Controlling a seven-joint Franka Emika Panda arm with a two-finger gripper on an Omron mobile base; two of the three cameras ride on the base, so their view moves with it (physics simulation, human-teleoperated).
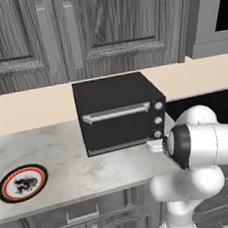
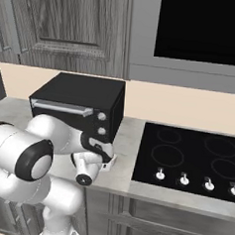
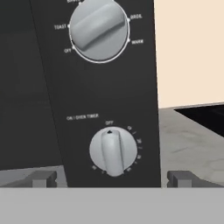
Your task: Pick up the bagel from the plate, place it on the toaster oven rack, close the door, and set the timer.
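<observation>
Your gripper (image 3: pixel 112 178), fingers apart, faces the timer knob (image 3: pixel 113 152); door (image 1: pixel 118 121) closed; three knobs; bare counter (image 1: pixel 72 166) surrounds one plate (image 1: pixel 22 183).

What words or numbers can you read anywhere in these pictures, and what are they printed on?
"TOAST", "OFF", "BROIL", "WARM": around the upper knob on the toaster oven's control panel.
"ON / OVEN TIMER", "OFF": above the timer knob.
Minute numbers around the timer knob: too blurred to read.
Pattern on the plate: no text.
</observation>
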